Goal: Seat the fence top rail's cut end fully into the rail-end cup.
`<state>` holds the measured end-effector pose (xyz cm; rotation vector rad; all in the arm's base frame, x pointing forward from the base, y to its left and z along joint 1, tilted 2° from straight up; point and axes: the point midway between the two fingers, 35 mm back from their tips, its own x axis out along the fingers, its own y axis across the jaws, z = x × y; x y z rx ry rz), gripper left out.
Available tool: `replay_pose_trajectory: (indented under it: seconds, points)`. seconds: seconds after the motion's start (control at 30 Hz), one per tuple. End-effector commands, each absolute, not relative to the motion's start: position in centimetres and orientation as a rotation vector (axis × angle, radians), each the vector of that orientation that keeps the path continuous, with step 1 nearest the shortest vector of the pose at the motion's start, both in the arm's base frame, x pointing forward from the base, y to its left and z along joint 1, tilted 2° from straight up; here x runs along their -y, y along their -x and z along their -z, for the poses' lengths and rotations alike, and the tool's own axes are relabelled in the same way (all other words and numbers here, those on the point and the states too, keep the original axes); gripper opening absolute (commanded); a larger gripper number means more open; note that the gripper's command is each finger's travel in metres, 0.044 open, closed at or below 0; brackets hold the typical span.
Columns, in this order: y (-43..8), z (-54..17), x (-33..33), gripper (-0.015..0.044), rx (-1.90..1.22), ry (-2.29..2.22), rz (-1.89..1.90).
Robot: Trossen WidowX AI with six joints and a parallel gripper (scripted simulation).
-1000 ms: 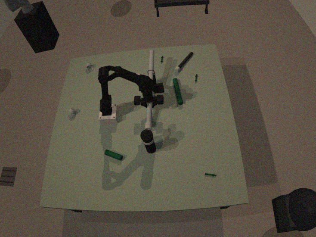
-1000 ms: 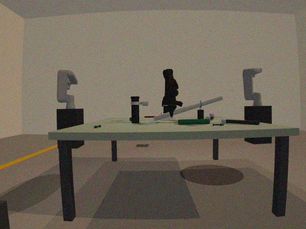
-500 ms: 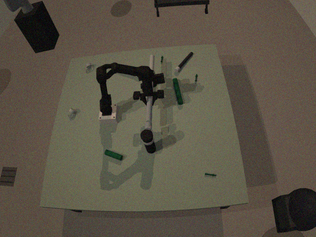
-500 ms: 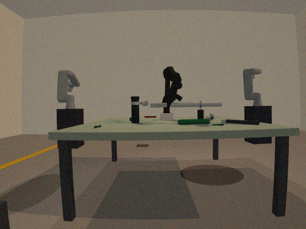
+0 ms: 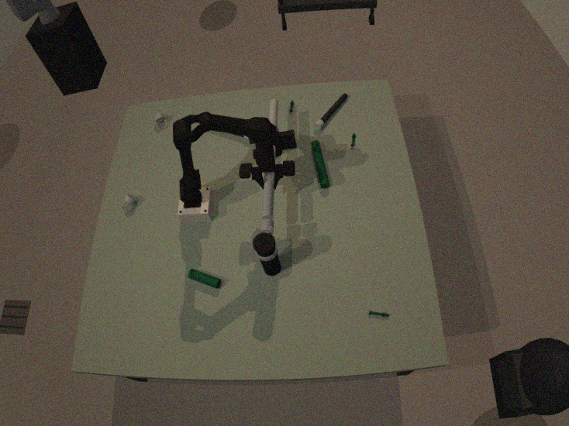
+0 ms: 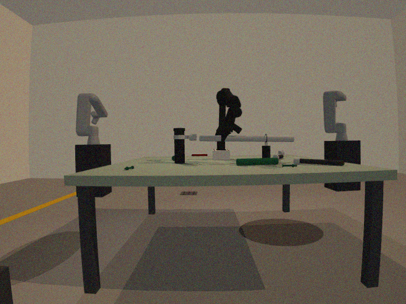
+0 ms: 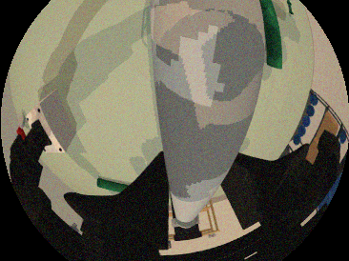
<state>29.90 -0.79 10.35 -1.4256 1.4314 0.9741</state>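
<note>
In the exterior view, from left to right: the post stands with its band high, and the cup points toward 3 o'clock. A small gap separates the cup from the rail, which lies level and goes through the loop cap. The gripper is closed on the rail. Judging from this, lifting is done; sliding toward 9 o'clock, seating and release are left.
</note>
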Motion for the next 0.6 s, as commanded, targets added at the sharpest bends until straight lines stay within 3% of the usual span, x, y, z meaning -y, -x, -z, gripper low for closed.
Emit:
replay_pose_trajectory:
  seconds: [0.0,0.57]
  points:
    - [-29.91,-10.34,0.77,0.0,-1.43,1.425,-0.975]
    - [-30.28,-11.05,1.12,0.0,-1.43,1.425,-0.974]
